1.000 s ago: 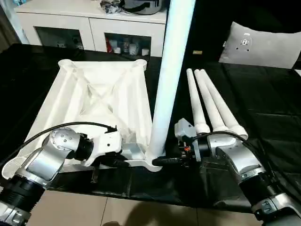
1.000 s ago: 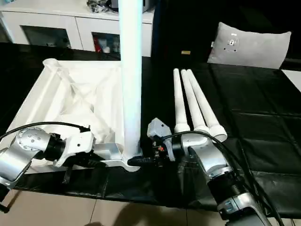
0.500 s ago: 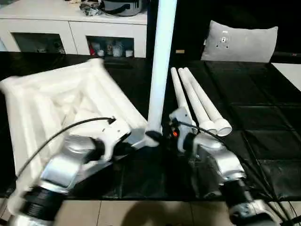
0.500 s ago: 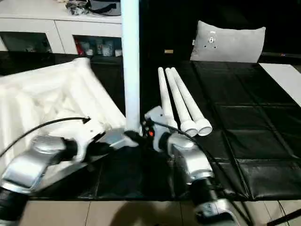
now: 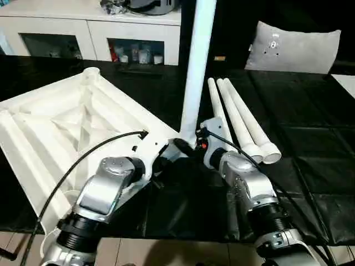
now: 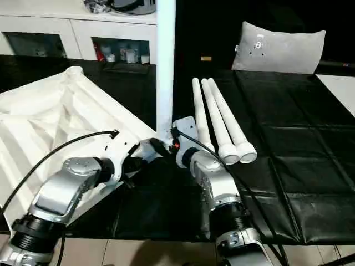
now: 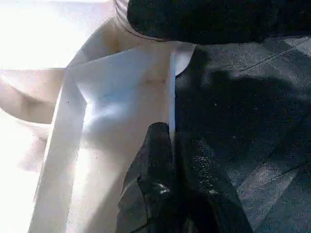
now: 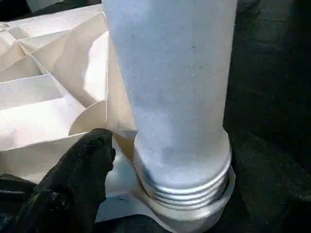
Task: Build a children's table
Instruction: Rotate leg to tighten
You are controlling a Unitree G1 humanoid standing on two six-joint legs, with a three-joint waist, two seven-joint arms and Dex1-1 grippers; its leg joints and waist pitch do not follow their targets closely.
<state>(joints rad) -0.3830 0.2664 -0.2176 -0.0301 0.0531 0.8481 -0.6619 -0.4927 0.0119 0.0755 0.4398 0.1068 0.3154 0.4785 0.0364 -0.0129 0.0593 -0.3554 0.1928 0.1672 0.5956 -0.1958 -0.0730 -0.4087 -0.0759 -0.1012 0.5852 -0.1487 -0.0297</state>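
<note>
The children's table top [image 5: 66,122] lies upside down on the left, ribs up. One white leg [image 5: 197,66] stands upright in its near corner socket [image 8: 194,213], with thread rings showing at the base. Three more legs [image 5: 238,119] lie side by side to the right. My left gripper [image 7: 171,141] is shut on the top's thin edge rim beside that socket. My right gripper [image 5: 186,147] is open around the upright leg's base. One of its fingers [image 8: 82,170] stands clear of the leg.
A white cabinet with glass doors [image 5: 61,33] runs along the back. A grey-white pillow [image 5: 294,47] leans at the back right. Black quilted cloth [image 5: 310,166] covers the table, and its front edge is just under my forearms.
The head view has shifted. The top has swung round on the cloth with the leg standing in it. My right gripper has loosened from the leg's base. The left grip holds.
</note>
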